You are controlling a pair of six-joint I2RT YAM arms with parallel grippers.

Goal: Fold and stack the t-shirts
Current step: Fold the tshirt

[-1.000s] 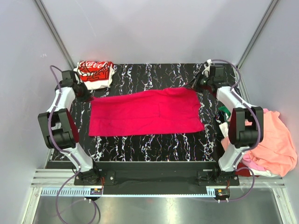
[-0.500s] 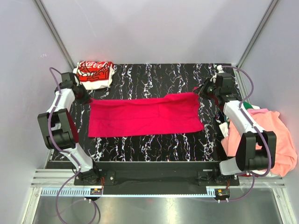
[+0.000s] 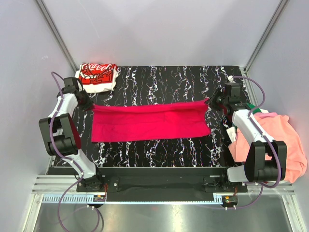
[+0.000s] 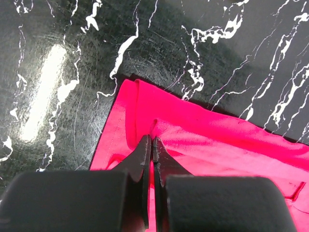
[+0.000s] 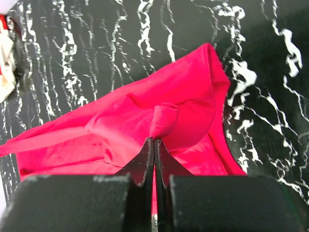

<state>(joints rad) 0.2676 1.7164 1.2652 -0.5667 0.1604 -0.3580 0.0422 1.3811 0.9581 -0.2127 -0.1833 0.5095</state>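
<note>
The crimson-pink t-shirt (image 3: 149, 121) lies stretched as a long band across the black marbled table (image 3: 159, 79). My left gripper (image 3: 88, 105) is shut on its far left corner; the wrist view shows the cloth (image 4: 212, 140) pinched at my gripper (image 4: 152, 142). My right gripper (image 3: 211, 101) is shut on its far right corner, with a fold of cloth (image 5: 164, 118) bunched at my gripper (image 5: 154, 140). A folded white t-shirt with red logo print (image 3: 99, 76) sits at the far left corner.
A heap of salmon-orange (image 3: 285, 145), pink and green t-shirts lies off the table's right edge beside the right arm. Slanted frame posts stand at the back corners.
The right gripper has pulled the shirt's far right corner toward the near side and outward. The right arm has swung to the right and nearer.
</note>
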